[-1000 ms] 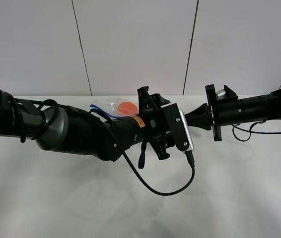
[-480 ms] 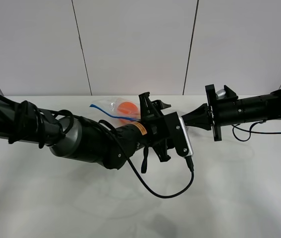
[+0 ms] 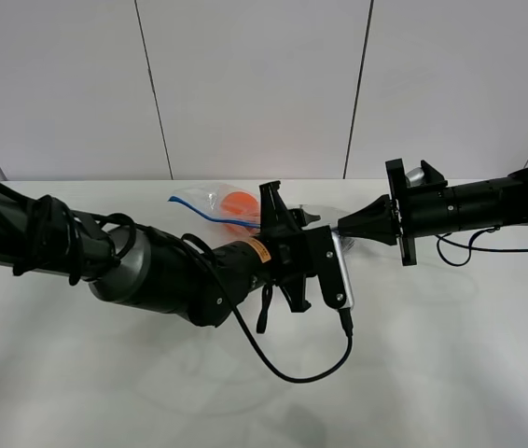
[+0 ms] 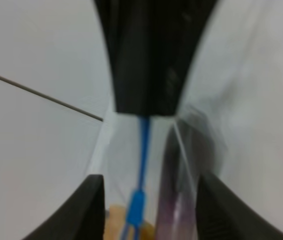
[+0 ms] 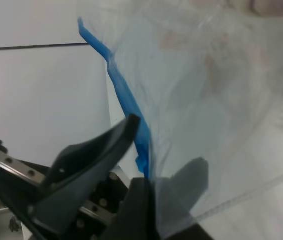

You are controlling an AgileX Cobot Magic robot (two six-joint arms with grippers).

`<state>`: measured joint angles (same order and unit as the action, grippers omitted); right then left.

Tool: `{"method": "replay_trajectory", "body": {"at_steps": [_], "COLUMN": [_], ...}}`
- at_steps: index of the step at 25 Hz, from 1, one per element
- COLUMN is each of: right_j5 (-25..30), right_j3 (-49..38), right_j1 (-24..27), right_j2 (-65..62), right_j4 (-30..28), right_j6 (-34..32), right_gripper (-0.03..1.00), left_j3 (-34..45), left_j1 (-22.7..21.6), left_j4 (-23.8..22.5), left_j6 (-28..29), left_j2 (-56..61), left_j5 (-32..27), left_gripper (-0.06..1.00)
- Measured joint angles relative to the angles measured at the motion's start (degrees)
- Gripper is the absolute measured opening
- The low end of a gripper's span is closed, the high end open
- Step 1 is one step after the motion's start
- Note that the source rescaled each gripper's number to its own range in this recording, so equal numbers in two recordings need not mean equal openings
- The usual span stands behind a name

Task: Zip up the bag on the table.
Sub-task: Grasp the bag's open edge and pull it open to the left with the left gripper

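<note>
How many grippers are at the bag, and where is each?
2. The left gripper straddles the blue zipper strip with jaws apart; the right gripper is shut on the bag at its edge, by that strip's end. Neither is hidden.

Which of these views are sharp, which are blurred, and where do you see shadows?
Exterior high view: sharp and evenly lit, with faint soft shadows on the table. Left wrist view: blurred all over; even the blue zipper strip looks soft. Right wrist view: the bag close to the lens is hazy, the strip clearer.
</note>
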<state>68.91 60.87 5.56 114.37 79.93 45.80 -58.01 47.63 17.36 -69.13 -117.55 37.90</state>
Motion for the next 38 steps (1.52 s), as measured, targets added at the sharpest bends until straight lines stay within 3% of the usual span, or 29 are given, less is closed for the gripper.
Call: {"method": "replay_trajectory", "body": {"at_steps": [10,19,27,38], "right_j5": [0.00,0.00,0.00,-0.13], "right_j3": [0.00,0.00,0.00,0.00], "right_j1": [0.00,0.00,0.00,0.00], "right_j2": [0.00,0.00,0.00,0.00], "right_j4": [0.00,0.00,0.00,0.26], "right_j6": [0.00,0.00,0.00,0.00], "right_gripper": [0.00,0.00,0.00,0.00], "left_j3": [0.33,0.33,0.33,0.40], "left_j1": [0.00,0.00,0.00,-1.37], "left_j4": [0.00,0.00,0.00,-0.82], "left_j6": [-0.30,-0.30,-0.30,-1.35], "left_j2": [0.00,0.00,0.00,0.00], "left_j5": [5.17,2.59,2.59,2.59], "left_gripper": [0.38,0.36,0.01,0.00]}}
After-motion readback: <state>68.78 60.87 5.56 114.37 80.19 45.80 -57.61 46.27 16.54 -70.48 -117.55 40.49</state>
